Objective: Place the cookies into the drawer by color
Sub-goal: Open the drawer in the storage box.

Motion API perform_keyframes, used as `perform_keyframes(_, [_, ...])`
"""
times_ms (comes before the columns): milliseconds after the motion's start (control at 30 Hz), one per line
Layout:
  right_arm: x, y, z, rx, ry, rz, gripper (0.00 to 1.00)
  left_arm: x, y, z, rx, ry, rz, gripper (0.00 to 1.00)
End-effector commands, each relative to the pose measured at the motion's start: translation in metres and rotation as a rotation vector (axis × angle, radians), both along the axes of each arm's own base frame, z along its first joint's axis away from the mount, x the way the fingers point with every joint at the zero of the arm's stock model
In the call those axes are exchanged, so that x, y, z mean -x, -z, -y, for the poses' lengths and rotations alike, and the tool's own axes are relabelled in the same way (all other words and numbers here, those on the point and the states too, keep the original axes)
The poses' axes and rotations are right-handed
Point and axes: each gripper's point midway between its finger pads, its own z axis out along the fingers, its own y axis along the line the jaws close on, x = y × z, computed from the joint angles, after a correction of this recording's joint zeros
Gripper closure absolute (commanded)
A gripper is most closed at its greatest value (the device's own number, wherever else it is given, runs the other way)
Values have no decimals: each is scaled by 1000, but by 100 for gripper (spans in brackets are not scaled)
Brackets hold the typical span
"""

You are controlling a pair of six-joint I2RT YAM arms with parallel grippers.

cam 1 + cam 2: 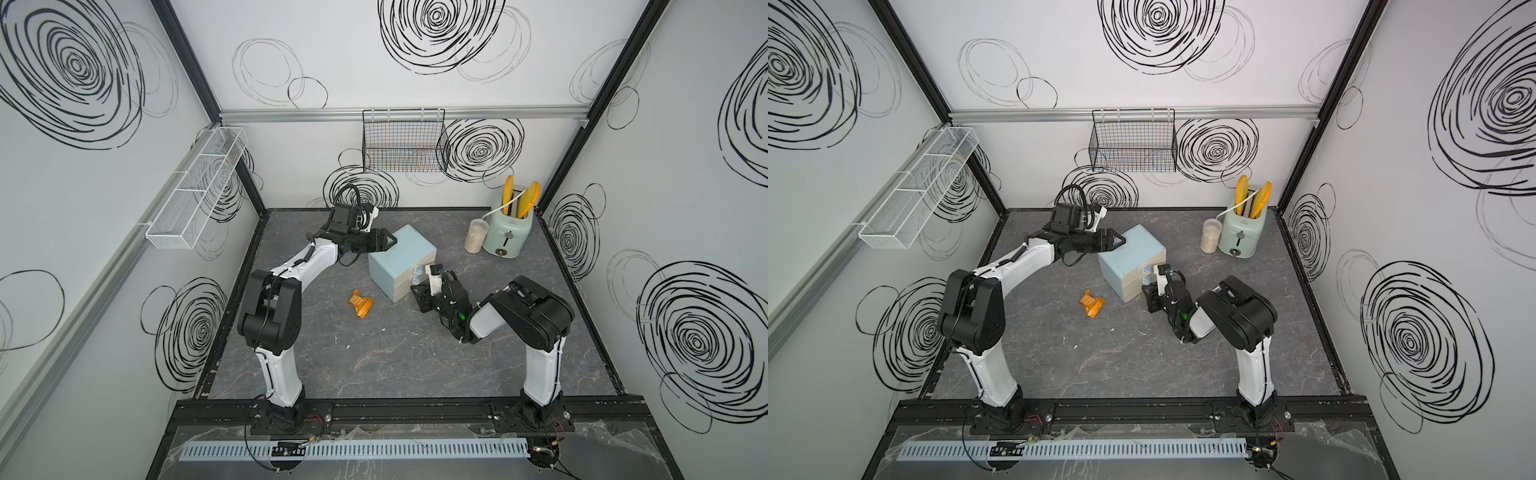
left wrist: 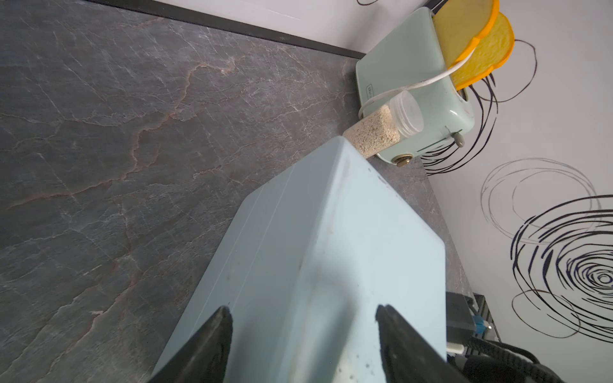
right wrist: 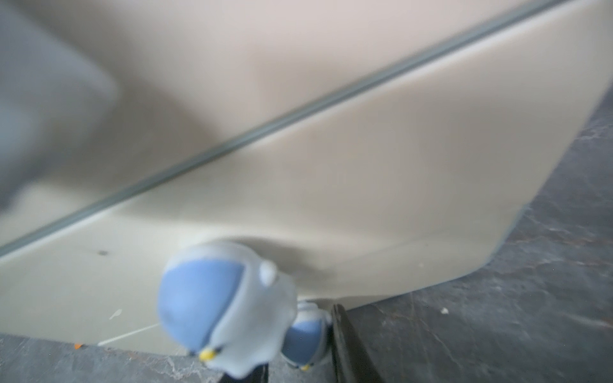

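Right pincer (image 1: 417, 288) brackets a blue knob (image 3: 305, 335), grip unclear; left pincer (image 2: 302, 308) gapes over pale-blue drawer (image 2: 348, 232).

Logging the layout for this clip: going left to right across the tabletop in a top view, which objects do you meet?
Orange crinkly wrapped cookie packet → pale-blue boxy drawer chest → clear plastic jar of pale grains → mint-green toaster.

Nothing is showing clearly enough to be read. In the left wrist view, the mint-green toaster (image 2: 398, 63) is carrying a small rectangular label (image 2: 369, 89) on its side, but its letters are coming out too blurred. The orange cookie packet (image 1: 360, 304) is lying too small for any print.
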Motion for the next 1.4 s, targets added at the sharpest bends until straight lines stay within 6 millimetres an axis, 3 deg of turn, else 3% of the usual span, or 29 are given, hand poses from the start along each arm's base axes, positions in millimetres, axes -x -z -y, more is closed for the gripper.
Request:
perform_keyframes(0, [1,-4,-7,4,-12,11,74,-5,0,-3,7,-10,15,27])
perform_keyframes(467, [20,-8,8,38,-1,15,75,-10,1,-9,-9,-33,19,27])
perform_keyframes(1367, [66,7,41,83,0,-54,77,-11,-2,-8,-9,-27,21,26])
